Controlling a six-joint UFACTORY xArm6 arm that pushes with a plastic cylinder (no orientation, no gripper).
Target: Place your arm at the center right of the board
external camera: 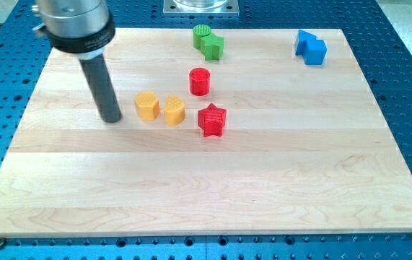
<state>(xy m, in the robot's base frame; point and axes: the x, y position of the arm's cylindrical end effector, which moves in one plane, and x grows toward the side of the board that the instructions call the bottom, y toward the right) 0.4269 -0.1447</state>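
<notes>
While the rod is standing nearly upright from the view's upper left, my tip (110,118) is resting bare on the wooden board (213,195), holding nothing, left of centre and well apart from the centre right. Just to its right are sitting two yellow blocks (147,105) (174,110), then a red star (211,120) and red cylinder (200,81). Green blocks (208,40) and blue blocks (311,48) are lying along the top.

We see two yellow blocks (159,107) side by side, a red cylinder (200,81) above a red star (211,120), touching green blocks (208,41), blue blocks (310,48).
</notes>
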